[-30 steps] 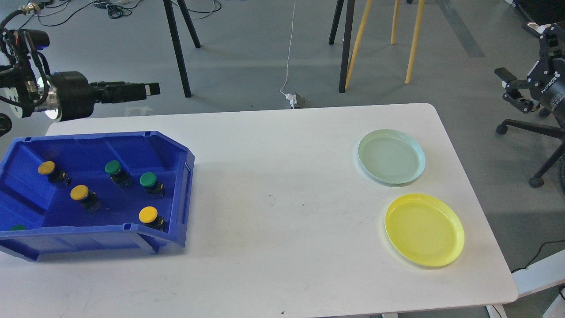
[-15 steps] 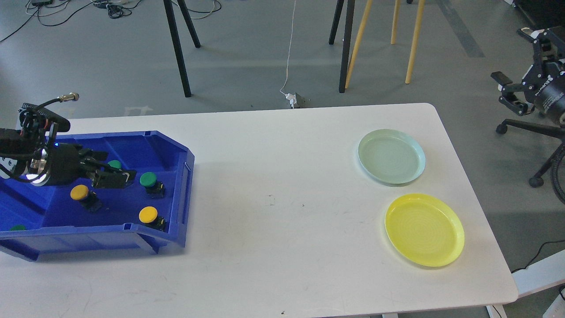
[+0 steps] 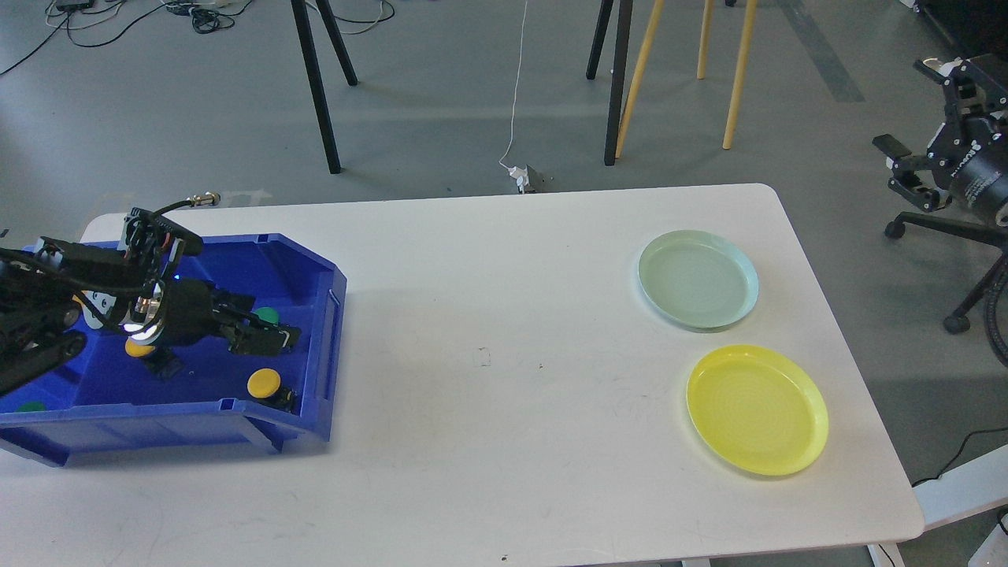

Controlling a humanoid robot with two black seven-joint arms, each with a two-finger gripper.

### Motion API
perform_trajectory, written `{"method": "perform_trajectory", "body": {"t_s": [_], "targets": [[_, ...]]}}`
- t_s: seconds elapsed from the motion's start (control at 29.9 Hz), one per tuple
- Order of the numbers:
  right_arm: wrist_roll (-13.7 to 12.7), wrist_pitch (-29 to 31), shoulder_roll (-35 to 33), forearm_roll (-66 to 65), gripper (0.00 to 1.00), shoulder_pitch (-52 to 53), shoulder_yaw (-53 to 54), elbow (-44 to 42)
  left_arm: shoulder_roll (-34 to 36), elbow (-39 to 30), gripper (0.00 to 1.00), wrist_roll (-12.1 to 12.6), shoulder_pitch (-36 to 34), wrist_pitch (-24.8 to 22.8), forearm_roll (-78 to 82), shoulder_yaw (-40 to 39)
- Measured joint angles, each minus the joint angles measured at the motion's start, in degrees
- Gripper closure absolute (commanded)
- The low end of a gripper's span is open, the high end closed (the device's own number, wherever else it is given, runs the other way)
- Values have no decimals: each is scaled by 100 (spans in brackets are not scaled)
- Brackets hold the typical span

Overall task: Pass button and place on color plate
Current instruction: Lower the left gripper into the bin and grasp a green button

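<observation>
Our left gripper (image 3: 276, 337) reaches inside the blue bin (image 3: 331, 299) over a green button (image 3: 268, 316); we cannot tell its opening. Right gripper (image 3: 898, 169) hangs off-desk, fingers parted.

A white table (image 3: 488, 409) with rounded corners stands on a grey floor (image 3: 441, 102). Behind it are 2 pairs of black legs (image 3: 319, 87) and (image 3: 614, 79), plus 3 yellow wooden legs (image 3: 740, 75). A thin white cable (image 3: 516, 87) trails down to a small plug (image 3: 526, 178) by the table's far edge. Black cables (image 3: 197, 14) lie tangled at the top left. An office chair base (image 3: 957, 268) on castors stands at the right.
</observation>
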Motion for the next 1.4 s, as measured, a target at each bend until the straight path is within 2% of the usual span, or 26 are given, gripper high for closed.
{"method": "perform_trajectory", "body": {"t_s": [0.3,0.8,1.1,1.2,1.34,1.4], "targets": [[0,-3,-1,-6,1,3,-2,1,-385,897,1,1,81,64,-13,6],[0,-6,33,-6,1,-9,-2,1,-660,931,7,0,310,79,20,17],[0,-8,34,-9,1,5,-2,0,-688,976,21,1,308,214,83,26],[0,-8,27,-9,1,-1,-2,0,-692,1118,30,0,306,263,140,26],[0,-7,27,-9,1,-7,-2,0,-735,1281,37,0,306,323,162,27],[0,-2,27,-8,1,-8,-2,0,-742,1319,44,1,307,331,169,27]]}}
